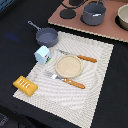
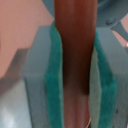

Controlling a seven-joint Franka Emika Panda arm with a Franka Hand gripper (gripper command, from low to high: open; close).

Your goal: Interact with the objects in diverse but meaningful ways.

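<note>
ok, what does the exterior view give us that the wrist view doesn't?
Exterior only: the whole layout, with pan off the mat, carton, bread, plate, fork and knife on it, plus a pot on the board behind. No arm or sausage appears there.
Wrist only: the gripper closed on the sausage, green pads pressing both its sides.
Shared: nothing I can match for sure; the pinkish surface behind the gripper may be that board.

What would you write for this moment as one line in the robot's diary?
gripper: shut on sausage | arm: not in exterior view | mat: bread loaf, carton, plate | pan: off mat
</note>
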